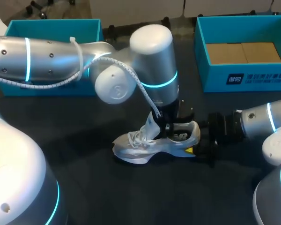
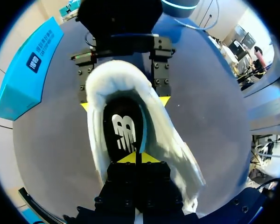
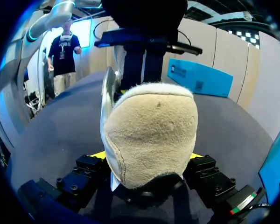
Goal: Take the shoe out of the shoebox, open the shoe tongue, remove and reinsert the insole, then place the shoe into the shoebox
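Observation:
A white and silver shoe (image 1: 152, 143) stands upright on the dark table, toe towards the left. Its tongue (image 1: 151, 124) stands up from the laces. My left gripper (image 1: 171, 129) points straight down into the shoe's opening. In the left wrist view, the left gripper (image 2: 135, 157) has its yellow tips pressed together above the dark insole (image 2: 123, 133). My right gripper (image 1: 196, 145) comes in slanting down from the right. Its fingers (image 2: 164, 100) sit on both sides of the heel (image 3: 151, 130), shut on it.
A teal shoebox (image 1: 243, 77) with brown paper inside stands at the back right. A second teal box (image 1: 51, 28) sits at the back left, partly behind my left arm. Dark table surface lies bare in front of the shoe.

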Controlling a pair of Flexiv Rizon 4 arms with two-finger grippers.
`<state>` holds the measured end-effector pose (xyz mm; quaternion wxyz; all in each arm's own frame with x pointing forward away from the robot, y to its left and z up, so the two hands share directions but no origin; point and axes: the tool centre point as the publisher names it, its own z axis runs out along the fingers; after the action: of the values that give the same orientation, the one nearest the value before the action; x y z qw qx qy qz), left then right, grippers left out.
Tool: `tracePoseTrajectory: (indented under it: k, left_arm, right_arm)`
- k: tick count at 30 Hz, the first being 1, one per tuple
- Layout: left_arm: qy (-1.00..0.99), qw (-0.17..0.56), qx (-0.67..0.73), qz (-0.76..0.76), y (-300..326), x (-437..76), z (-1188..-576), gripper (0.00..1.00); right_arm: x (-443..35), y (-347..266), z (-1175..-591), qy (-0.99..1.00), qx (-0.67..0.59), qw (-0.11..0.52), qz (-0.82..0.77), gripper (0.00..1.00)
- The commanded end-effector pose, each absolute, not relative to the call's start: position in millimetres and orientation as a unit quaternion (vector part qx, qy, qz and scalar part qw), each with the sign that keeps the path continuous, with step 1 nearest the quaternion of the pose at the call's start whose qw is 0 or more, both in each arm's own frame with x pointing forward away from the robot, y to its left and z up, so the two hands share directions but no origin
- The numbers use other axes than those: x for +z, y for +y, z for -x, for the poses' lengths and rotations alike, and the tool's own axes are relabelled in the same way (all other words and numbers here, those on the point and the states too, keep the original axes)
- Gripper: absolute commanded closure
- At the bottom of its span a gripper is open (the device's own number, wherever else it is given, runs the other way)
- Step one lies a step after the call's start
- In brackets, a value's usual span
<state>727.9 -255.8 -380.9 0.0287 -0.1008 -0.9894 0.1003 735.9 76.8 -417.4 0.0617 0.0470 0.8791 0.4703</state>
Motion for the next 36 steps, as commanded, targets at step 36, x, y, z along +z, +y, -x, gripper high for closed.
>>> tracePoseTrajectory:
  k: [36]
  left_arm:
    - [-0.977,0.071,0.194,0.062,-240,-308,-730,1.00]
  right_arm:
    - [-419,78,-735,0.880,0.469,0.062,-0.047,1.00]
